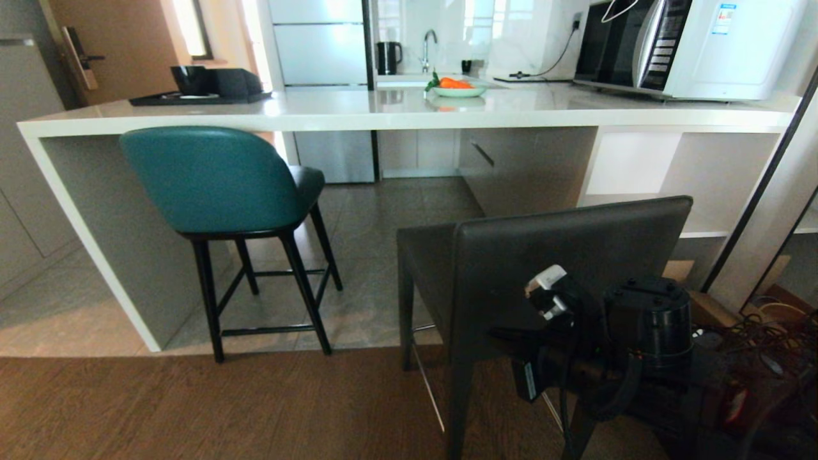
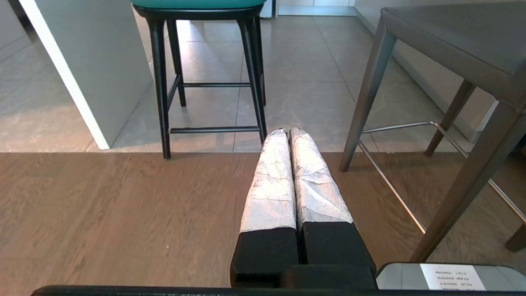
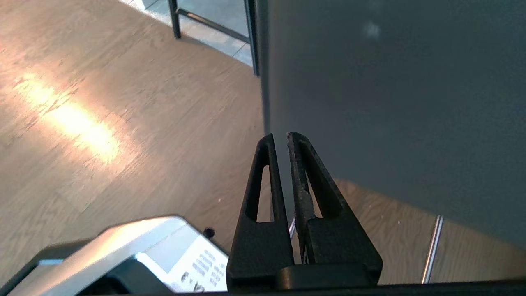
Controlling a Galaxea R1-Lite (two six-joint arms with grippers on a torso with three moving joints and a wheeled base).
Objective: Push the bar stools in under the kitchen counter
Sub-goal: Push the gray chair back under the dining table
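The teal bar stool [image 1: 211, 179] stands at the left end of the white kitchen counter [image 1: 383, 112], its seat partly under the slab, beside the white side leg [image 1: 96, 236]. The dark grey bar stool [image 1: 569, 255] stands further back from the counter, its back towards me. My right arm [image 1: 645, 326] reaches up behind that back. The right gripper [image 3: 279, 135] is shut and empty, its tips close to the grey backrest [image 3: 390, 82] near its edge; I cannot tell if they touch. My left gripper [image 2: 286, 130] hangs low over the wood floor between the two stools, shut, holding nothing.
On the counter sit a microwave [image 1: 684, 45], a plate of orange food [image 1: 457, 86] and a black tray [image 1: 204, 89]. Open white shelves [image 1: 639, 179] fill the counter's right end. Cables and boxes [image 1: 767, 332] crowd the floor at the right. A chrome footrest [image 2: 394, 181] spans the grey stool's legs.
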